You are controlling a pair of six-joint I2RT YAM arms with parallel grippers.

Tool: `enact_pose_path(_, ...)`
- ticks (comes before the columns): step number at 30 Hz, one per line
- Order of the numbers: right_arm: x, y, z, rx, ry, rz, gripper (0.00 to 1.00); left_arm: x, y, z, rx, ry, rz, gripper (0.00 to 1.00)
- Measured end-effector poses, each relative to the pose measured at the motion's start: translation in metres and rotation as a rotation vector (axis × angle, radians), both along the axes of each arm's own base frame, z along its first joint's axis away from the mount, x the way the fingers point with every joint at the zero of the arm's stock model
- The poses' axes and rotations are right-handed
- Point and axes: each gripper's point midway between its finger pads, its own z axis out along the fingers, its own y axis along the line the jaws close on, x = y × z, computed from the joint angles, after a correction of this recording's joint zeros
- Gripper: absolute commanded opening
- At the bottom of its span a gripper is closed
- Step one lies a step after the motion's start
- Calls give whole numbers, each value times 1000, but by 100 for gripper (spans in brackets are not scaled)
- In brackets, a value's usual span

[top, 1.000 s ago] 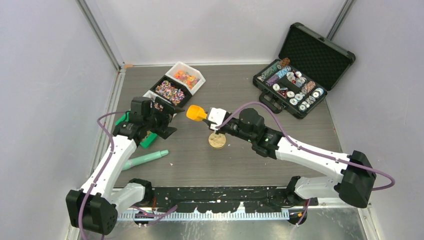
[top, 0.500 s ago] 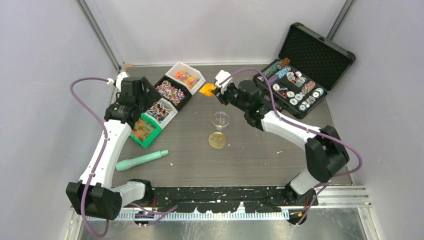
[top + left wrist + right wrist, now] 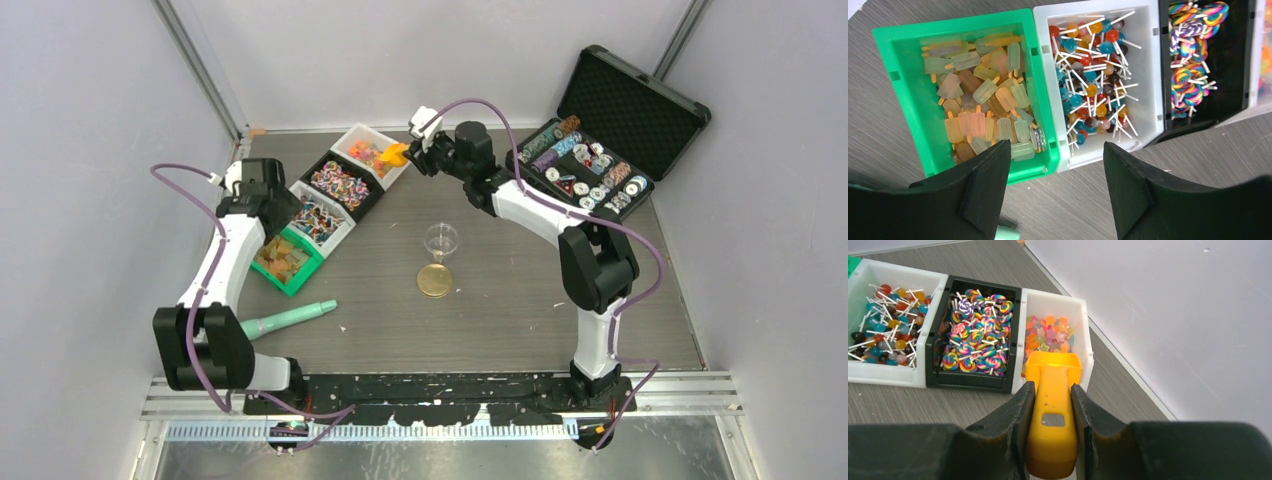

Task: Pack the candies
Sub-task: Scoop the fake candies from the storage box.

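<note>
Right wrist view: the candies (image 3: 1048,337) are lying sorted in bins (image 3: 937,330) across the upper left, star-shaped ones filling the rightmost white bin (image 3: 1089,340), where the orange scoop (image 3: 1054,367) is hovering at its near rim, its handle clenched by the right gripper (image 3: 1052,390) at bottom centre. Left wrist view: the left gripper (image 3: 1055,155) is hanging released, jaws spread, over the green bin (image 3: 903,90) and its near wall.

Probably a robotics lab test cell: plain pale panels (image 3: 420,60) on aluminium posts (image 3: 203,70) enclose a wood-grain table (image 3: 500,310), with a black mounting rail (image 3: 440,385) along the frame's bottom edge.
</note>
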Motion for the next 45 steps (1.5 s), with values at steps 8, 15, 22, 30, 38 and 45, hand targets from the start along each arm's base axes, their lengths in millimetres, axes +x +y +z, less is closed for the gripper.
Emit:
enact_pose_path(8,15,15,-2,-17,-4,44,0,5,0,-38,-20,73,1,58)
enact_pose_path(15,26,22,-26,-54,35,62,0,14,-8,-57,-62,88,-24,45)
enact_pose_path(22,26,21,-42,-120,53,82,0,12,-7,-69,-72,113,-25,42)
enact_pose_path(30,27,18,-43,-206,22,98,0,12,-9,-75,-83,129,-32,31)
enact_pose_path(38,34,24,-48,-282,2,109,0,11,-9,-75,-84,129,-31,27)
enact_pose_path(45,37,36,-54,-335,3,119,0,11,-9,-75,-84,129,-32,24)
